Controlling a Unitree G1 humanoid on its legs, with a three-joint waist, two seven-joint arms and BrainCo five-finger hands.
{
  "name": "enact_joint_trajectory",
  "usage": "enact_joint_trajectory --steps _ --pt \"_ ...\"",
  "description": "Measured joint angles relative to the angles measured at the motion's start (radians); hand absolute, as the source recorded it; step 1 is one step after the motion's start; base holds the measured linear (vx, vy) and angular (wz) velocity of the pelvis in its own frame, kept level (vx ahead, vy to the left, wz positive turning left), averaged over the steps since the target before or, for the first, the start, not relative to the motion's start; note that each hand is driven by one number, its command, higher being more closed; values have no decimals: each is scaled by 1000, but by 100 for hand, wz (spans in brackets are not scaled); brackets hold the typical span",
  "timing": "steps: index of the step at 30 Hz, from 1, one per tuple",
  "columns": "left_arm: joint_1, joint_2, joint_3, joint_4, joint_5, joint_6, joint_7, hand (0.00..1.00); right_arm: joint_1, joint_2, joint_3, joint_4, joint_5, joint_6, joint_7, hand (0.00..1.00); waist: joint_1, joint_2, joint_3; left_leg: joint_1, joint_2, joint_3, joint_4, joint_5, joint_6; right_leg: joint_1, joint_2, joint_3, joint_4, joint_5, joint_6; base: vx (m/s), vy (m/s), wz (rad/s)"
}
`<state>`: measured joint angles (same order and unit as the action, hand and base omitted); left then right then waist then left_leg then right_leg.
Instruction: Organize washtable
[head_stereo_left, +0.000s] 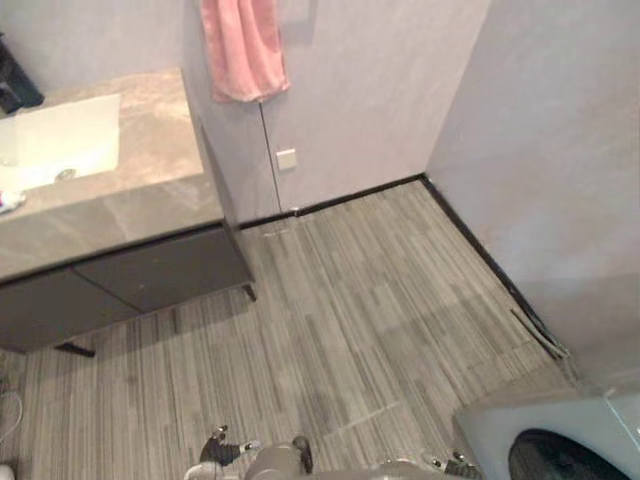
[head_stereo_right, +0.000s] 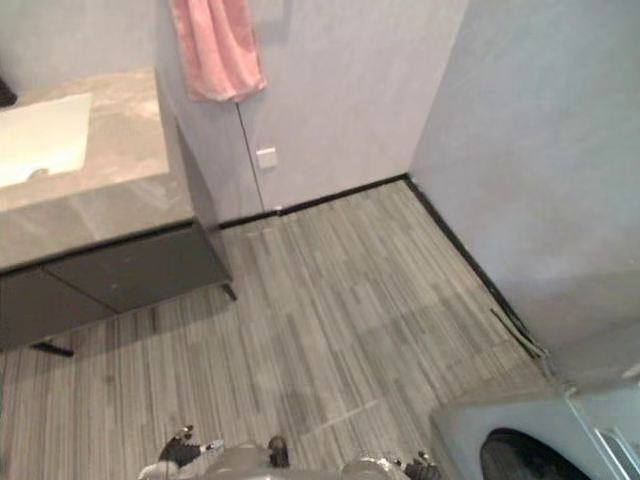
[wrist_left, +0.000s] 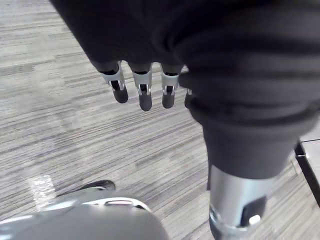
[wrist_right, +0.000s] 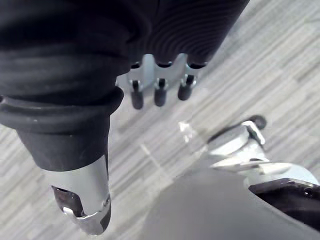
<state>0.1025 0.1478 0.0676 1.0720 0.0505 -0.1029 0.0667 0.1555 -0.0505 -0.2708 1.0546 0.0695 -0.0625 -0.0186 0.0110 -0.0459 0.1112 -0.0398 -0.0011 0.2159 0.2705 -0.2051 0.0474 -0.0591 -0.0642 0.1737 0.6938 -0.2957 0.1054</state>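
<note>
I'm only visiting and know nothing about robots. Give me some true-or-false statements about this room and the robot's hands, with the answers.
1. A pink towel hangs on the wall beside the washtable. True.
2. The left hand holds a cup. False: it holds nothing, and its fingers are relaxed above the floor.
3. A pale sink is set into the washtable's top. True.
4. The right hand rests on the washtable. False: it hangs above the floor, empty.

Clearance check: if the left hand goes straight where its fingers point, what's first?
Likely the floor: the left hand hangs open, fingers pointing down at it, nothing between in the wrist view. Depth unclear.
</note>
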Motion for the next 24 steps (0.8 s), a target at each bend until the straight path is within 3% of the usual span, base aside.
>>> enact_joint_trajectory --steps 3,7,8,9,10,11,13,14,17,18,20,22,24 --pt "-26 -9 -31 2 -1 5 0 0 -18 -20 23 -3 -1 -4 1 0 -3 26 10 141 27 -24 -89 -1 1 -78 -7 -191 62 -66 -66 352 42 2" --pt "-52 -46 -44 15 -1 4 -1 0 -45 -35 55 -10 -1 -9 0 0 -28 35 14 203 73 -30 -120 -2 -1 -217 9 -271 -112 -45 -74 331 -64 17" --pt "-57 -50 -60 25 -1 5 0 0 -49 -39 63 -10 -1 -9 0 0 -38 39 17 231 84 -34 -129 -4 -5 -247 20 -267 -199 20 -77 385 -163 28" --pt "-54 -46 -70 27 -1 3 -1 0 -43 -38 86 -10 -2 -9 -1 0 -49 29 16 250 75 -48 -127 -15 -40 -242 27 -253 -318 166 -90 390 -169 30" --pt "-53 -46 -71 28 0 3 -1 0 -36 -34 89 -8 -2 -10 0 0 -51 14 15 267 62 -60 -121 -28 -61 -245 19 -246 -339 266 -112 477 -237 27" --pt "-60 -74 -55 37 0 3 0 0 -43 -43 80 -3 -1 -10 1 0 -51 46 29 300 95 -83 -101 -49 -95 -244 34 -259 -261 248 -116 441 -270 15" --pt "-62 -111 -22 28 1 -3 -2 0 -40 -54 81 -13 -1 -10 0 0 -52 69 23 238 124 -94 34 -34 -119 -229 42 -266 -262 195 -131 410 -311 17" --pt "-70 -127 27 9 0 -5 -3 0 -30 -64 80 -25 -1 -8 -2 0 -55 84 44 103 164 -122 324 12 -159 -176 62 -284 -294 163 -147 316 -268 27" --pt "-56 -133 62 -25 -1 -6 -1 0 -18 -64 84 -28 0 -6 -4 0 -46 87 54 7 235 -107 603 12 -173 -58 87 -298 -342 137 -171 279 -193 12" --pt "-50 -133 61 -46 -1 -7 -1 0 -11 -54 83 -36 0 -7 -5 0 -44 71 59 -29 267 -51 662 11 -170 24 85 -307 -374 119 -174 285 -188 8" --pt "-51 -133 61 -55 -2 -17 -1 0 -7 -50 83 -48 0 -7 -5 0 -38 65 57 -78 273 3 635 -1 -150 79 81 -306 -418 111 -171 288 -137 4" --pt "-63 -132 51 -62 -2 -26 -1 0 -13 -49 80 -47 0 -6 -4 0 -21 63 58 -141 230 52 468 -12 -132 118 67 -301 -461 105 -160 258 -21 -5" --pt "-65 -123 39 -60 -3 -26 -1 0 -19 -46 80 -39 0 -6 -5 0 -20 54 58 -148 142 57 191 -4 -131 162 41 -297 -495 93 -139 337 73 0"
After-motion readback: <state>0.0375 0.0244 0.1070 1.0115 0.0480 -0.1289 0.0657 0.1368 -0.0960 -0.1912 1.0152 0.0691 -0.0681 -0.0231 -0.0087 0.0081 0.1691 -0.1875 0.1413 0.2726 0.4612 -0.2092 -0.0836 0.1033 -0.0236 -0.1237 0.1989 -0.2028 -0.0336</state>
